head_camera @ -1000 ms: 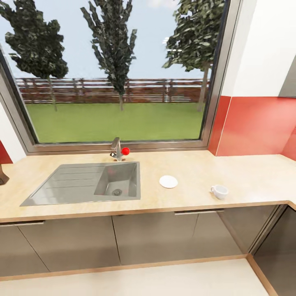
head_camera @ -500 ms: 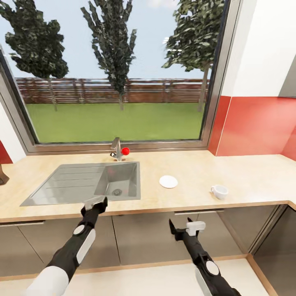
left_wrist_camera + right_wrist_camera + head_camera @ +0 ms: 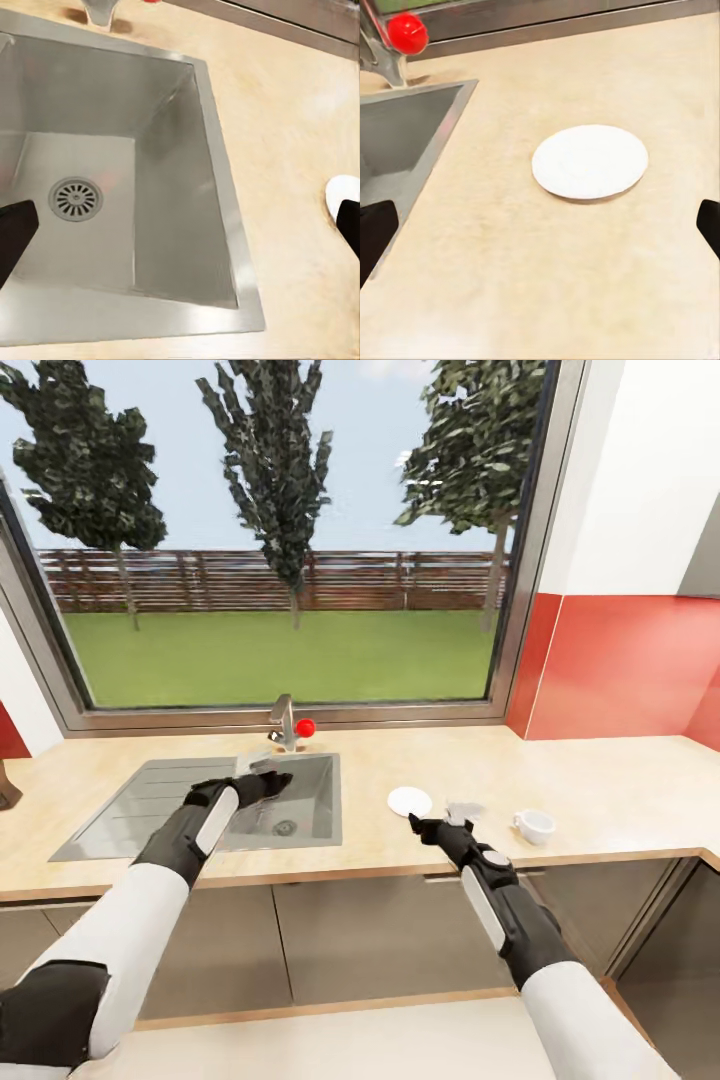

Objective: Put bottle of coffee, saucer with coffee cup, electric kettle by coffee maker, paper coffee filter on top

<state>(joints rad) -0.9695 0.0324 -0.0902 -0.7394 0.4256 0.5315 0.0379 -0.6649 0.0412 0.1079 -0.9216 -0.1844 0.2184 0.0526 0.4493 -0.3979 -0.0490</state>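
Kitchen window with trees and lawn fills the wall behind the kitchen countertop point(image 3: 600, 790), a tan wood-grain surface with a steel sink point(image 3: 190, 815) set into it. My left hand point(image 3: 268, 778) hovers over the sink basin with its fingers spread wide, holding nothing. My right hand point(image 3: 445, 822) reaches over the surface, also wide and empty, aimed at the saucer point(image 3: 410, 801), which lies flat just ahead of it. I judge I am lining up to grasp the saucer. Right of it, near but apart, the coffee cup point(image 3: 534, 825) stands upright on the same surface. No labels or writing are readable anywhere.
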